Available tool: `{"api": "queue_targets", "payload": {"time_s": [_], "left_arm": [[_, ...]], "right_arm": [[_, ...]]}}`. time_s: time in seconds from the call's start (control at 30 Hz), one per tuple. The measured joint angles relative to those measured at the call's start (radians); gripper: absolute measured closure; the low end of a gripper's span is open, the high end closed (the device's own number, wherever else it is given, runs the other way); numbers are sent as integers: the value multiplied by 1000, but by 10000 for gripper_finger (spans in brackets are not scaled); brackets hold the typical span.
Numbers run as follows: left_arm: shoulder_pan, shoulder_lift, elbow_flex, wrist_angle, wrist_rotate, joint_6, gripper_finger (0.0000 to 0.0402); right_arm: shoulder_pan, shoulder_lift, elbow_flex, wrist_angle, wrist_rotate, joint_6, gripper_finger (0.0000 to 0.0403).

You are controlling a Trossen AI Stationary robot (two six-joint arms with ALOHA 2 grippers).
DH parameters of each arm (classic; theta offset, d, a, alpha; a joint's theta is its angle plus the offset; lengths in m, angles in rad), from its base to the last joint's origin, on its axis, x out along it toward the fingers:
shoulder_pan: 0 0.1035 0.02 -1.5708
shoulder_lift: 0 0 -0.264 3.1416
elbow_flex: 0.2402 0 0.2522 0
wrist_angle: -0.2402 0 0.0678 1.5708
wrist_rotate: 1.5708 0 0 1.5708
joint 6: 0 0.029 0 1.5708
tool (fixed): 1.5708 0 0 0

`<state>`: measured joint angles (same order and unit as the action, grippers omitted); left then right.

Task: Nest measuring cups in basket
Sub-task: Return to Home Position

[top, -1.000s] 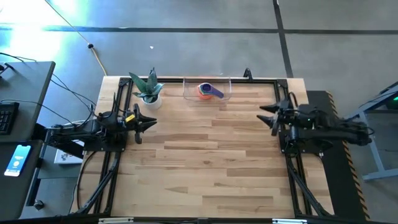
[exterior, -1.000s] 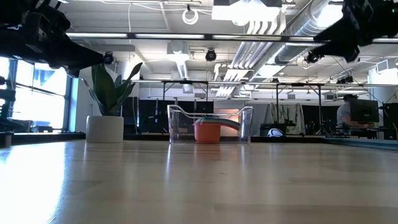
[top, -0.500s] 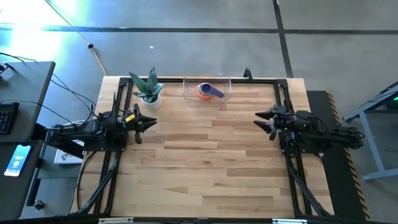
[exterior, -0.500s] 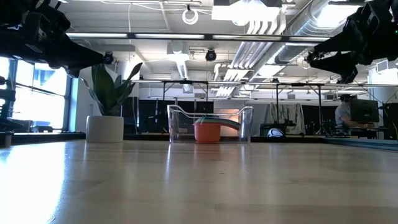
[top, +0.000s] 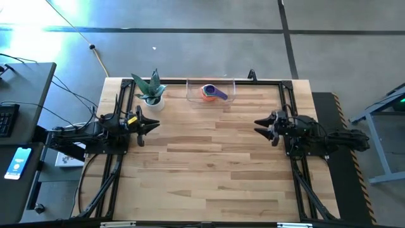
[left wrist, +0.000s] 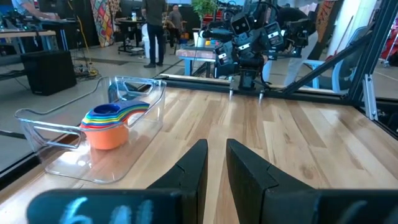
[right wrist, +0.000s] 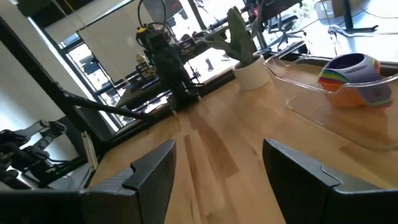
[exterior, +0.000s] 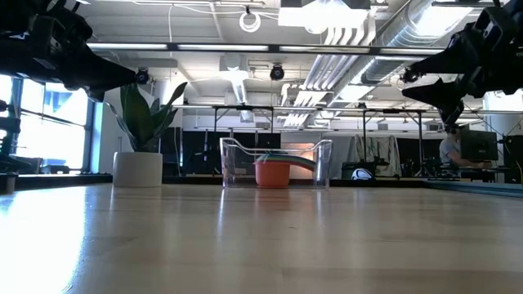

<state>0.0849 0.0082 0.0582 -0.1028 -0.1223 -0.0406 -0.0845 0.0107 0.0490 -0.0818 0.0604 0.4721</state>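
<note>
We are drawing our right hand (top: 258,124), fingers wide and empty, back from the clear rectangular plastic basket (top: 211,99), where the nested rainbow stack of plastic measuring cups (top: 210,92) sits, while our narrowly parted left hand (top: 155,125) waits, so nesting looks finished.

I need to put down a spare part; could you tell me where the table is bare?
The wooden table is bare between the left gripper and right gripper. Its far edge is crowded: white potted plant, clear plastic basket with stacked measuring cups.
</note>
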Motion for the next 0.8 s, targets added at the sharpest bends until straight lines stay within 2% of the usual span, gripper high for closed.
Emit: {"api": "queue_targets", "payload": {"time_s": [0.8], "left_arm": [[0, 0, 0, 0, 0, 0, 353]], "right_arm": [[0, 2, 0, -3, 7, -1, 171]]}}
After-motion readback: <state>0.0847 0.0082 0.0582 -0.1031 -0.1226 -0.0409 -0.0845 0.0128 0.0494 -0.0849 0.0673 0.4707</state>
